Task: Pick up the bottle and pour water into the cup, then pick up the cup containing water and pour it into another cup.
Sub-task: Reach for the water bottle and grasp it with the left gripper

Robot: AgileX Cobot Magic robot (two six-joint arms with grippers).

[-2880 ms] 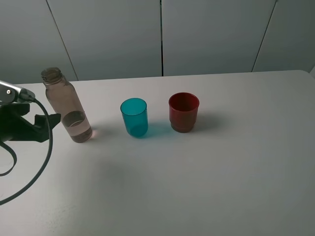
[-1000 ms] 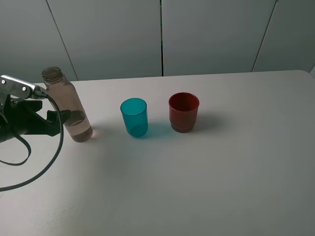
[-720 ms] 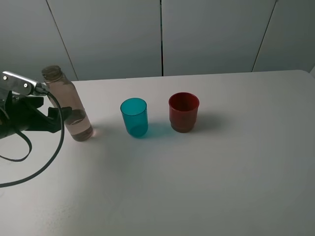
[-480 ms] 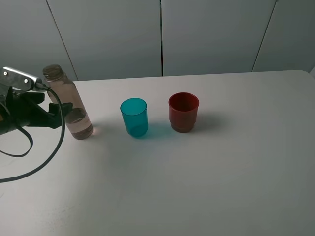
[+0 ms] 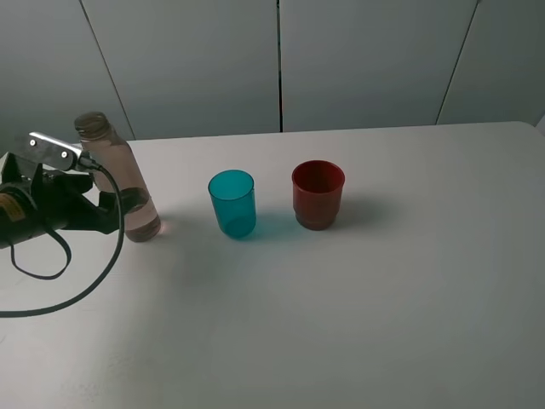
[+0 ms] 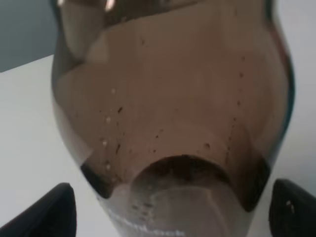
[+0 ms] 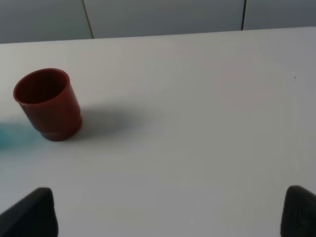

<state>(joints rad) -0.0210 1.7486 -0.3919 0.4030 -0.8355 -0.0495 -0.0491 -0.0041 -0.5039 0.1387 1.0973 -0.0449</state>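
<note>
flanking the bottle low down, left gripper fingers stand spread wide; judged light, slick, squashy, uncapped: clamp mid-body, gently.

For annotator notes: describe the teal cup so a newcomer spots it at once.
On the white table, three containers stand in a row. The teal cup is the middle one, between the bottle and the red cup. It alone is blue-green, slimmer than the red cup.
</note>
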